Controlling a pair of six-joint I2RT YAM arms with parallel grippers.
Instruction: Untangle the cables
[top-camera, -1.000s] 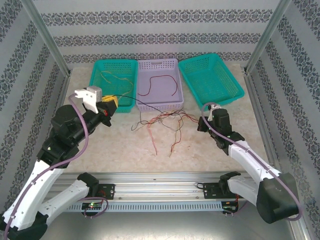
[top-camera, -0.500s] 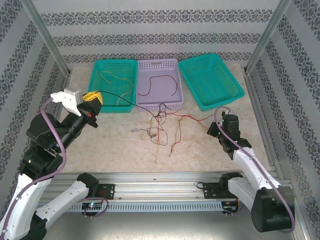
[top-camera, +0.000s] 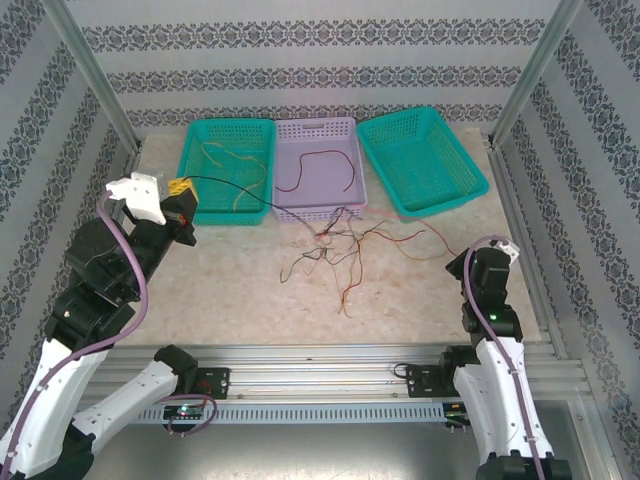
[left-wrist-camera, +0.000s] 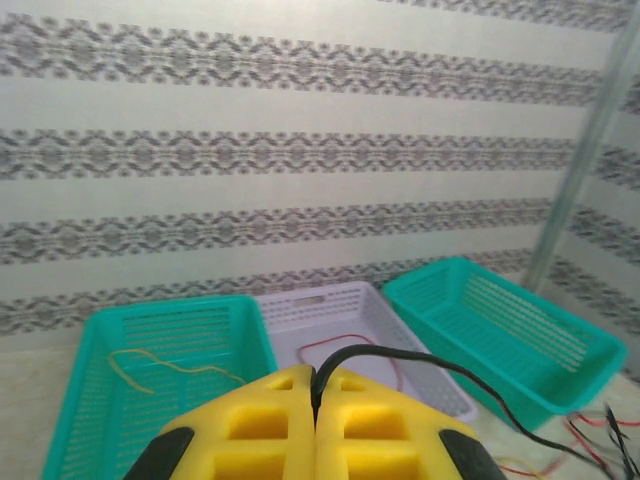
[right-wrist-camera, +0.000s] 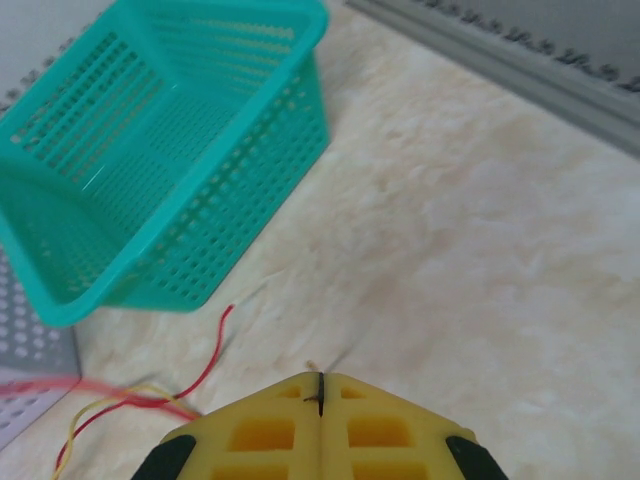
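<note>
Baskets stand 3 abreast at the far edge: the left teal basket (top-camera: 228, 122) holds a yellow cable (top-camera: 225, 155), the purple basket (top-camera: 316, 122) a red cable (top-camera: 322, 160). Other cables (top-camera: 340, 245) lie tangled on the table (top-camera: 230, 280) just before the purple basket. The left gripper (left-wrist-camera: 315, 375) is clenched on a black cable (left-wrist-camera: 400, 352); the right gripper (right-wrist-camera: 320, 382) is pressed closed, whether on a wire I cannot tell.

Cable tangle (top-camera: 328, 232) — crossings too fine for certainty; red cable (right-wrist-camera: 40, 384) blurred at right-wrist view's edge
</note>
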